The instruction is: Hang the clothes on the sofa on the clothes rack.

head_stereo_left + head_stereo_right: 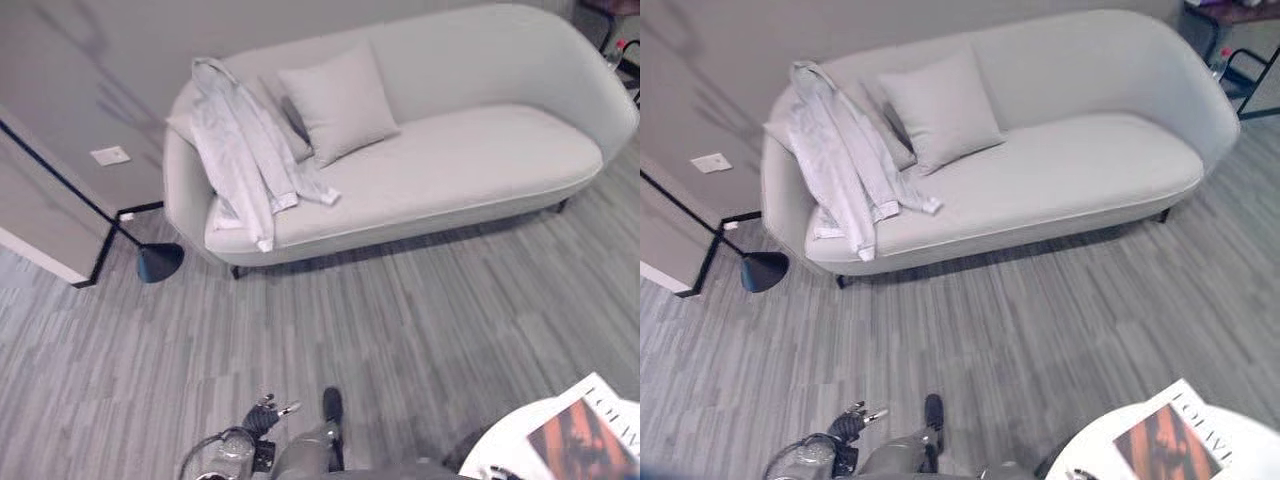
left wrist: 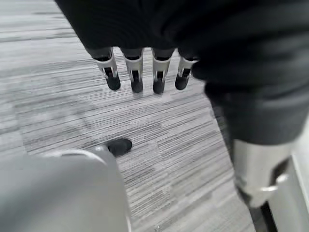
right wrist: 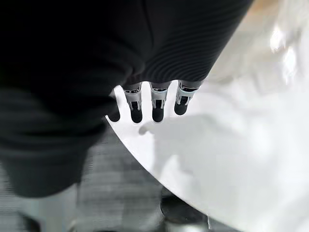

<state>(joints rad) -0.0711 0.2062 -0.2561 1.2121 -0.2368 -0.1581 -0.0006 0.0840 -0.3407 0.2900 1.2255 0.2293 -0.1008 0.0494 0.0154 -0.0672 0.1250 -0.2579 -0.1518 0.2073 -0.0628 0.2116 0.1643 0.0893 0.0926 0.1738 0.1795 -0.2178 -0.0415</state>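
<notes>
The pale grey jacket [image 1: 240, 160] lay draped over the sofa's [image 1: 470, 170] left end in the upper left of the frame, well apart from both empty, straight-fingered hands, the left hand [image 2: 145, 72] nearer than the right hand [image 3: 154, 104].

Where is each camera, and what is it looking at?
Left eye view: head, looking down at sofa, jacket, floor.
Right eye view: same scene beside it; both share sofa and jacket.
Left wrist view: on left wrist, left hand straight-fingered over floor.
Right wrist view: on right wrist, right hand over white table.
</notes>
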